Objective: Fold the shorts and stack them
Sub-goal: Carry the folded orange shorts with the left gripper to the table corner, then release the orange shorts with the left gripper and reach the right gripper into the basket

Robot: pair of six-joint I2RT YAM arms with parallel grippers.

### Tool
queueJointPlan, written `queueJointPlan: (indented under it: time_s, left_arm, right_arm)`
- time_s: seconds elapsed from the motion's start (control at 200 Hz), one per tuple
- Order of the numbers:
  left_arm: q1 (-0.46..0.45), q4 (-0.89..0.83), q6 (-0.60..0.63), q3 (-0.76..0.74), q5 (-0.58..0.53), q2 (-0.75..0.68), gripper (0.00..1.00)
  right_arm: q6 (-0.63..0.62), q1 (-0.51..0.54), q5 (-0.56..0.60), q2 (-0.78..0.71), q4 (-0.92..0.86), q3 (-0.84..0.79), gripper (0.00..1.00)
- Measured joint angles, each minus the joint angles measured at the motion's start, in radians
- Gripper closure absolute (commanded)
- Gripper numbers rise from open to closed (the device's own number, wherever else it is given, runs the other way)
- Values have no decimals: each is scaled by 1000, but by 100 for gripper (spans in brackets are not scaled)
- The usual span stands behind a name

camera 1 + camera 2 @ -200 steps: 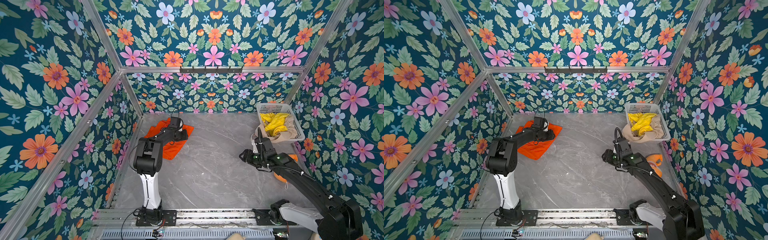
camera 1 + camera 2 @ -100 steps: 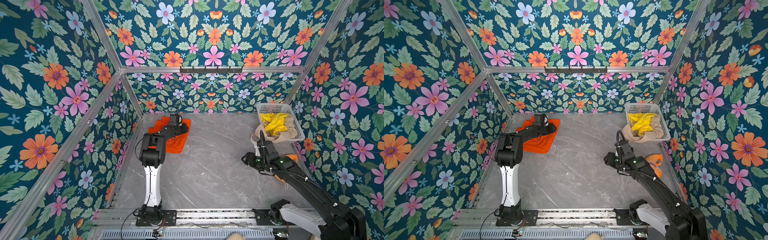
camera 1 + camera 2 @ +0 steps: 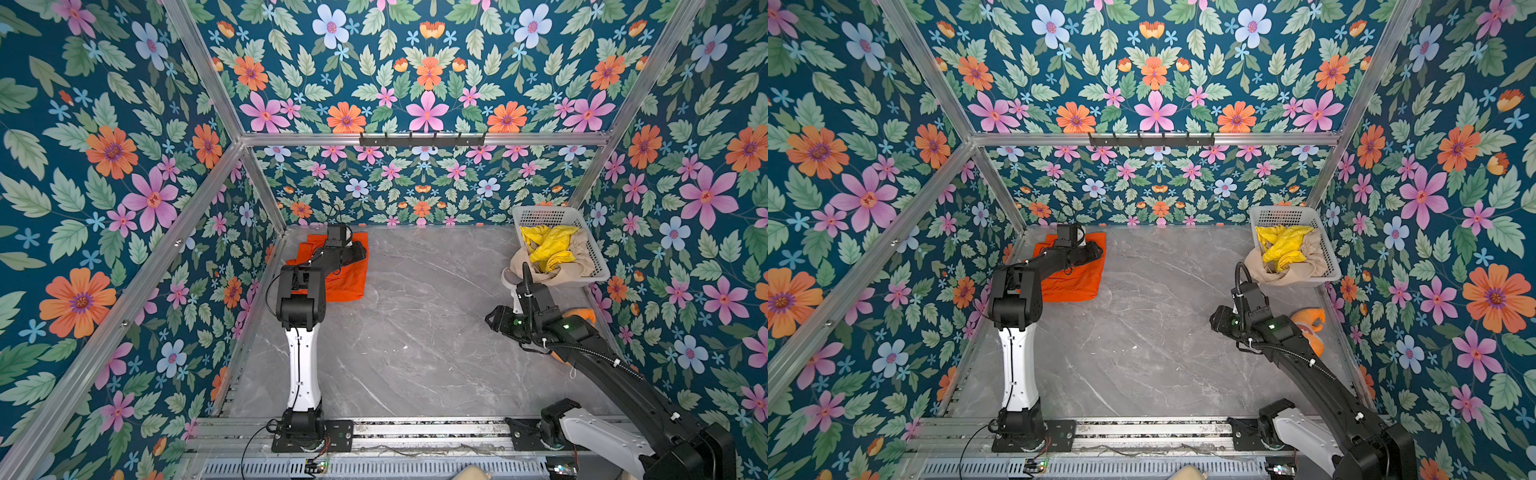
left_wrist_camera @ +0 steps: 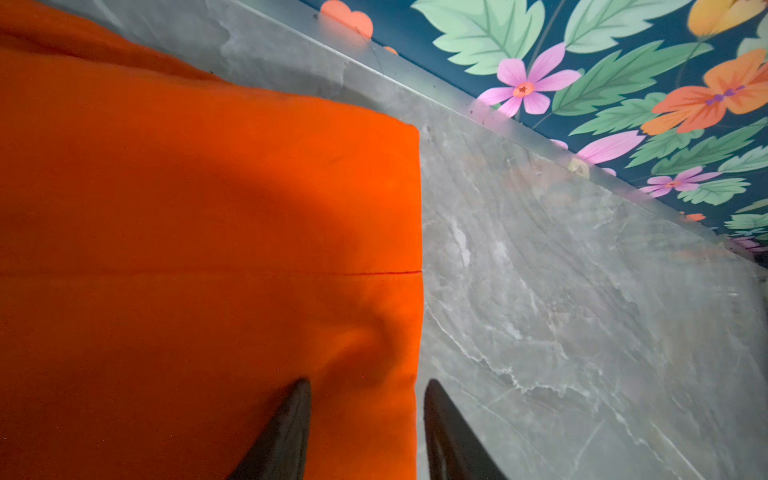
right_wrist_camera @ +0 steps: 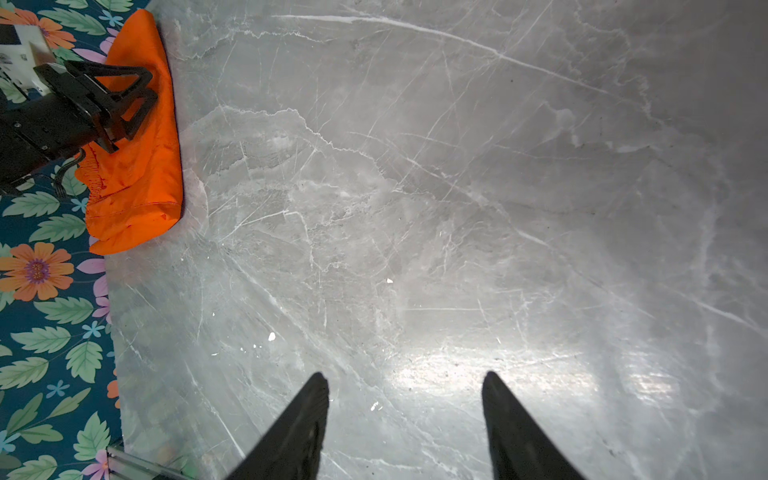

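1. My left gripper (image 4: 368,382) hangs spread over a side edge of the orange shorts (image 4: 208,208). One finger is above the cloth, the other is above the table (image 4: 561,311), and they pinch nothing.
2. A second ago the orange shorts lay slantwise. In both top views they now lie square in the far left corner, close to the back wall.
3. My left arm has stretched out, and its white link now stands upright.
4. My right gripper (image 5: 405,374) is spread over bare table, holding nothing, and it has barely shifted.
5. The yellow shorts (image 3: 548,247) and beige shorts (image 3: 571,270) stay crumpled in the basket (image 3: 540,212) at far right.
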Motion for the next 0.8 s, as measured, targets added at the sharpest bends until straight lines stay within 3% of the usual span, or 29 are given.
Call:
queueJointPlan:
  time_s: [0.39, 0.62, 0.8]
  left_arm:
    - [9, -154, 47, 37, 6, -100, 44]
    - [-34, -205, 80, 31, 11, -319, 41]
    - [-123, -212, 107, -178, -6, -560, 41]
  right_arm:
    - [-1, 0, -4, 34, 0, 46, 40]
    - [-55, -26, 0, 90, -57, 166, 40]
    - [-153, -158, 11, 188, -154, 325, 39]
